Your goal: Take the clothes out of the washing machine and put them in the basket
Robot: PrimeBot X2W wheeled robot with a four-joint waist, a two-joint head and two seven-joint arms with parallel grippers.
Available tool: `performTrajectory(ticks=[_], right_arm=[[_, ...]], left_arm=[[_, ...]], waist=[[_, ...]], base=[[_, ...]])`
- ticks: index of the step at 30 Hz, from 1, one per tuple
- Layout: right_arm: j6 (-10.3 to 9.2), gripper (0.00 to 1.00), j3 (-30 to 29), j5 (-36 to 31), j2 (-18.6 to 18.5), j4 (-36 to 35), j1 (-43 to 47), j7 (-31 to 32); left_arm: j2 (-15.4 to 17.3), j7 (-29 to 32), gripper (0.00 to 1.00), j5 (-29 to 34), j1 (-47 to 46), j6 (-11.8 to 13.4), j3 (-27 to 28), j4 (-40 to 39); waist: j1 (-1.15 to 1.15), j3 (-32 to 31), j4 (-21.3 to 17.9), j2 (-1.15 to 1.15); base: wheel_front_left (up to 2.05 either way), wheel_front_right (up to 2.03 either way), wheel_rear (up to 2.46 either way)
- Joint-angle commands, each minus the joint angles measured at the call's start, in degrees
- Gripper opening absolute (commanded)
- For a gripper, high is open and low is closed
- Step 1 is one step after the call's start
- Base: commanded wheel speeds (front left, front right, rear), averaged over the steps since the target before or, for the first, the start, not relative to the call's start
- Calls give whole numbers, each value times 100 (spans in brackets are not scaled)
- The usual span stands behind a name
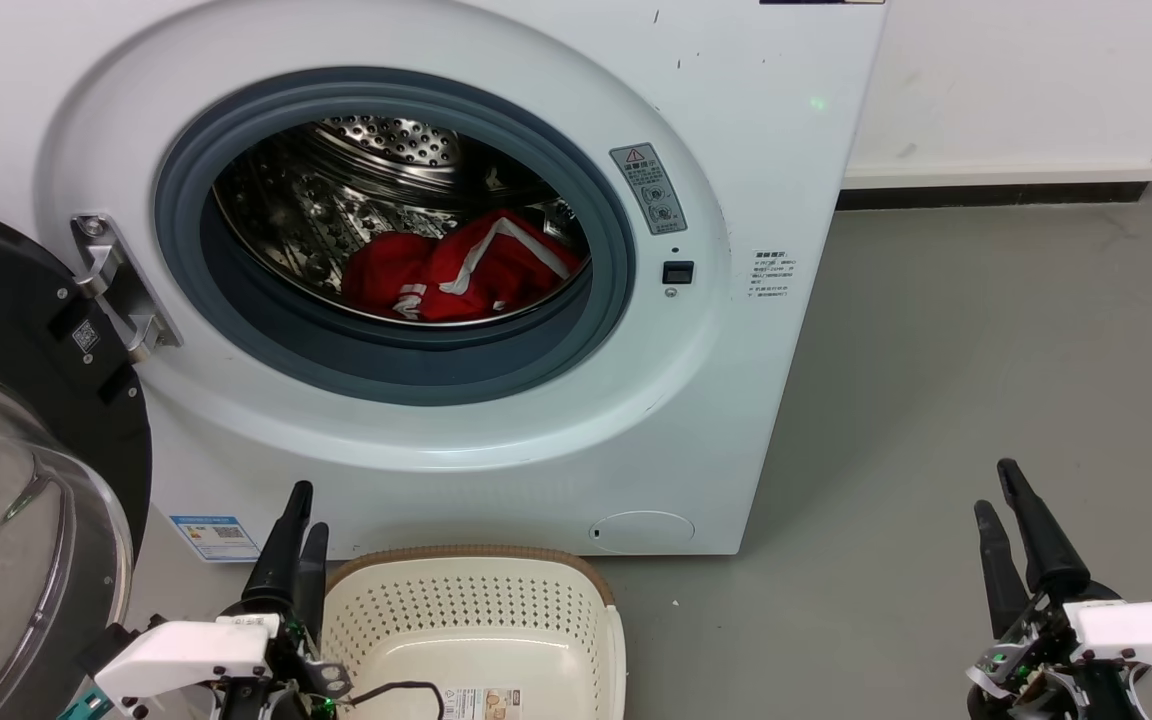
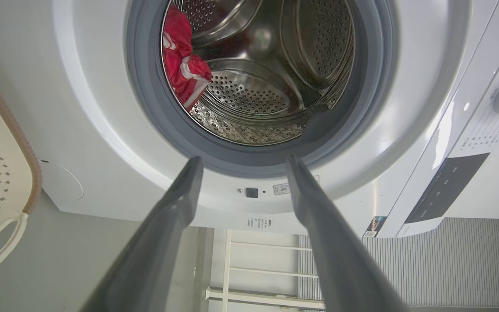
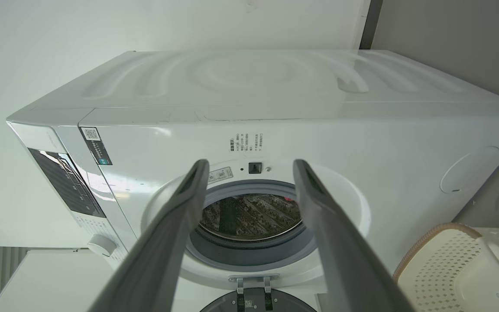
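Currently | clothes (image 1: 456,268) in washing machine (image 1: 736,400), not yet in basket (image 1: 476,552) | left pincer (image 1: 308,508), right pincer (image 1: 994,487) both open, empty

Long dark fingers (image 1: 281,555), white screw-dotted wrist housings (image 1: 181,650)

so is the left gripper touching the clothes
Apart. In the head view the left gripper sits low by the basket, while the clothes lie inside the drum, well above it.

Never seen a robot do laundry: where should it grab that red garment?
Probably the raised fold by the white stripe on the clothes, coming straight in from the front of the open washing machine; the crumpled heap offers ridges to pinch.
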Motion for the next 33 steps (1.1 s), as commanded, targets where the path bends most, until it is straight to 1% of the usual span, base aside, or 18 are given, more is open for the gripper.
performTrajectory(ticks=[1, 7, 19, 26, 33], right_arm=[[1, 100, 49, -100, -11, -177, -53, -75], [1, 100, 71, -540, -12, -375, 19, -240], [1, 100, 177, -2790, -23, -741, 104, -538], [1, 100, 266, -3771, -15, -803, 168, -694], [1, 100, 316, -4485, -14, -871, 222, -789]], left_arm=[[15, -80, 100, 91, -152, -1, -75, -148], [17, -245, 100, 520, -171, -1, -136, -322], [19, -541, 100, 2151, -208, -1, -214, -660], [30, -698, 100, 3127, -209, -1, -334, -685], [103, -843, 100, 4015, -233, 0, -475, -636]], waist=[[0, 0, -4, 0], [0, 2, -16, 0], [0, 18, -28, 0], [0, 20, -37, 0], [0, 15, -42, 0]], base=[[0, 0, 0], [0, 0, 0], [0, 0, 0], [0, 0, 0], [0, 0, 0]])
